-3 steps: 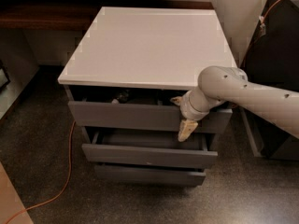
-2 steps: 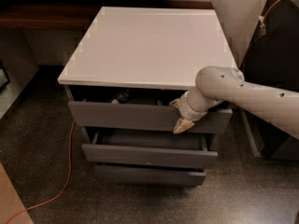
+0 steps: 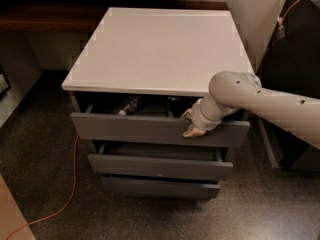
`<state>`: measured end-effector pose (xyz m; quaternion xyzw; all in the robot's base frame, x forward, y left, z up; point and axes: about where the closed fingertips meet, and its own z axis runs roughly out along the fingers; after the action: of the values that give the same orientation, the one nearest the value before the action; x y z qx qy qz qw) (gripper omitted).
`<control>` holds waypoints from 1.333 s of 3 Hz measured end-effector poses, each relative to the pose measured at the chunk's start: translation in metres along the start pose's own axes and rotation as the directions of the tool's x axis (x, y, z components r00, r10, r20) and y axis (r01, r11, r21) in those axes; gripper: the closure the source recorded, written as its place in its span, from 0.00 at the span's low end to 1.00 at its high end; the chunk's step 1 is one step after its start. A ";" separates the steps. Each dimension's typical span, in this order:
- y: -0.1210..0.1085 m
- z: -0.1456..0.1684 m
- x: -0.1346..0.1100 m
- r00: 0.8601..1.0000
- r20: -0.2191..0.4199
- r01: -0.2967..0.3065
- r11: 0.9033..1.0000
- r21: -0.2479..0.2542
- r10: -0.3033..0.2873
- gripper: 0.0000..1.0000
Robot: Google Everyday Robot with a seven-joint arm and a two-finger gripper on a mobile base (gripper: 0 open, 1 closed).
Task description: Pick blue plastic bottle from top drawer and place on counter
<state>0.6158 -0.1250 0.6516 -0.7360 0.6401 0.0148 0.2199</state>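
Note:
The top drawer (image 3: 125,129) of the grey cabinet stands a little open under the white counter (image 3: 160,49). The blue plastic bottle (image 3: 129,105) lies inside it at left of centre, mostly hidden by the counter's edge, its white cap towards the front. My gripper (image 3: 192,123) is at the upper edge of the drawer front, right of centre and well to the right of the bottle. It is closed on that edge.
A dark object (image 3: 173,105) sits in the drawer just left of the gripper. The middle drawer (image 3: 160,166) is also slightly open. A dark wooden shelf (image 3: 45,14) runs at back left, a black cabinet (image 3: 295,49) stands at right, and an orange cable (image 3: 65,204) lies on the floor.
My gripper has closed on the upper edge of the top drawer front. The top drawer and the bottle have come forward a little; the lower drawers have not moved.

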 end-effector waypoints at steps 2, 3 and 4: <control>0.025 -0.009 -0.012 0.999 -0.013 -0.030 1.000 0.004 0.030 1.00; 0.052 -0.020 -0.035 0.996 -0.019 -0.081 0.996 0.026 0.082 1.00; 0.055 -0.021 -0.037 0.996 -0.019 -0.086 0.996 0.028 0.086 1.00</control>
<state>0.5519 -0.1024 0.6650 -0.7049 0.6735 0.0083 0.2223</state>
